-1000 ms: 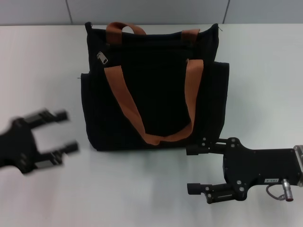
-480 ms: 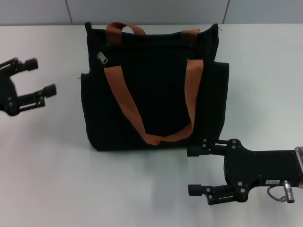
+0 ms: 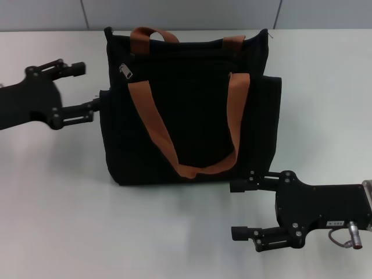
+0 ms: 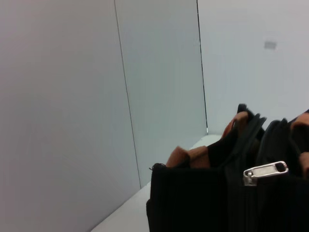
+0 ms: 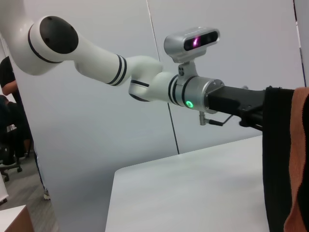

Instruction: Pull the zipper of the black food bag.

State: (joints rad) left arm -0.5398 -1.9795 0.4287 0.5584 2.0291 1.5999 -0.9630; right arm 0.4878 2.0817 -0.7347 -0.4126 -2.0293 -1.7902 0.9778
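right gripper (image 3: 243, 210), jaws apart, rests on the desk (image 3: 325, 104) by the bag's near right corner, idle. the bag (image 3: 192, 110) stands mid-desk. left gripper (image 3: 87, 88), jaws apart, sits at the bag's left side, level with the zipper (image 3: 124, 71) on the far left top edge, placed to reach it.

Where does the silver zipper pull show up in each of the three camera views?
Head view: the zipper pull sits at the black bag's upper left corner.
Left wrist view: it lies on the bag's top edge.
Right wrist view: not in it.
Shared landmark: the orange-brown strap.
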